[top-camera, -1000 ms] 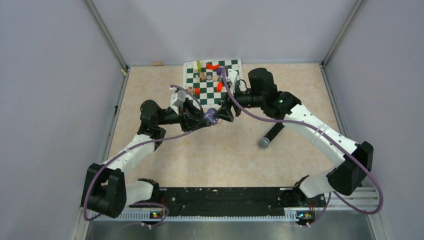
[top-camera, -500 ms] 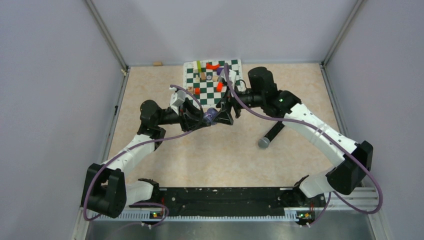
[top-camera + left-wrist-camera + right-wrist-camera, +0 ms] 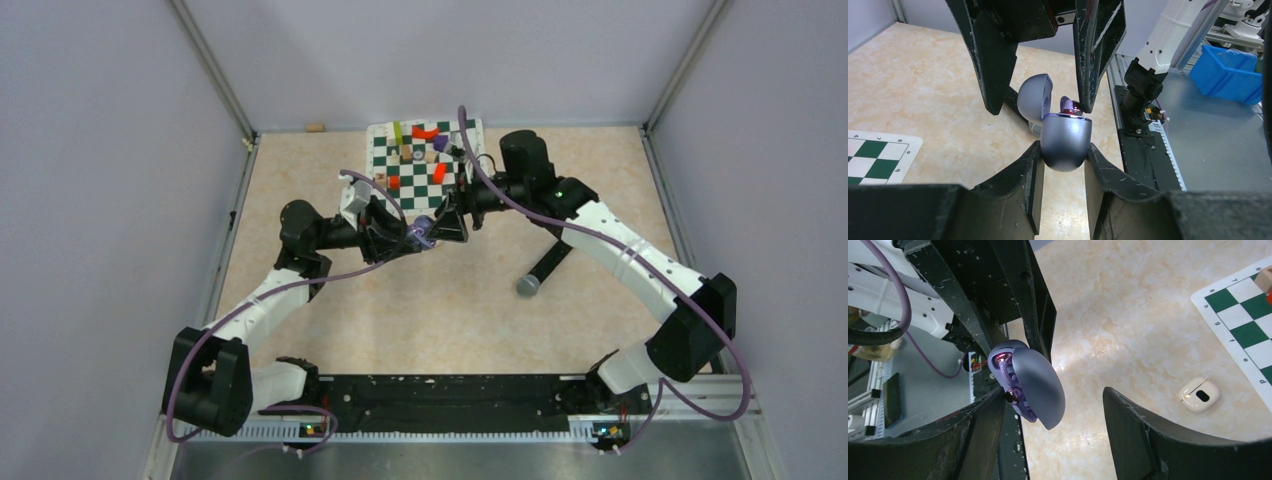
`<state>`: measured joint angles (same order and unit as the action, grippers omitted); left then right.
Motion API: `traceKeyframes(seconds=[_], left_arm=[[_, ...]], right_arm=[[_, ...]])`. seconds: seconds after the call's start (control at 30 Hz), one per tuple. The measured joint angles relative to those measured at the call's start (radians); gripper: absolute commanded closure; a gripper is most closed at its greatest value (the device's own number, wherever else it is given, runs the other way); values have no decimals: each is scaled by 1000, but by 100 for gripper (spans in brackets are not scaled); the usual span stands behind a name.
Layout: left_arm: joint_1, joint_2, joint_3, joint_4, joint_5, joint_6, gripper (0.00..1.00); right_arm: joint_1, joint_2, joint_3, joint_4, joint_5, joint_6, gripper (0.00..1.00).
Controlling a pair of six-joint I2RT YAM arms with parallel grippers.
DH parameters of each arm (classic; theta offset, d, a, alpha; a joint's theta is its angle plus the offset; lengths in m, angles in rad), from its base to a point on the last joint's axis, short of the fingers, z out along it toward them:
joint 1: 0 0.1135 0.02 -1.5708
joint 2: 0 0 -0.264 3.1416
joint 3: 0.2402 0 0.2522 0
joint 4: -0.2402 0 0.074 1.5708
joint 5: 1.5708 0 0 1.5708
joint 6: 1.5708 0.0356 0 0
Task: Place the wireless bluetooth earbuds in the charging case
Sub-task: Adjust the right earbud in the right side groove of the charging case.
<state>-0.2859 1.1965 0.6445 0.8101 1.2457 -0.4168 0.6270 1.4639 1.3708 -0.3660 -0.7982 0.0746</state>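
Note:
My left gripper (image 3: 1063,150) is shut on the lavender charging case (image 3: 1066,142) and holds it above the table, with the lid (image 3: 1035,97) hinged open. A shiny purple earbud (image 3: 1068,105) sits at the case's open top. In the right wrist view the earbud (image 3: 1010,396) lies in the case (image 3: 1035,385), against my right gripper's left finger. My right gripper (image 3: 1053,392) is open, with its jaws wide on either side of the case. In the top view the two grippers meet at the case (image 3: 423,230) in mid-table. A second earbud shows in the case.
A green-and-white chessboard (image 3: 425,160) with small coloured pieces lies at the back of the table. A black microphone (image 3: 543,268) lies to the right. A small white case (image 3: 1199,394) sits on the table near the board's edge. A cork (image 3: 315,127) lies by the back wall.
My right gripper has turned a little and opened wider. The left arm and the case have stayed put.

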Motion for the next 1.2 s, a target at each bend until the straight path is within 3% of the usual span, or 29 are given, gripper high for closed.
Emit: traceKeyframes(seconds=[0.6,1.2], left_arm=[[0,-3,0,19,7,-2,100],[0,-3,0,28,7,-5,100]], right_arm=[[-35,6,-43,120,-108,147,28],[-35,36,-64,161,-161,185,26]])
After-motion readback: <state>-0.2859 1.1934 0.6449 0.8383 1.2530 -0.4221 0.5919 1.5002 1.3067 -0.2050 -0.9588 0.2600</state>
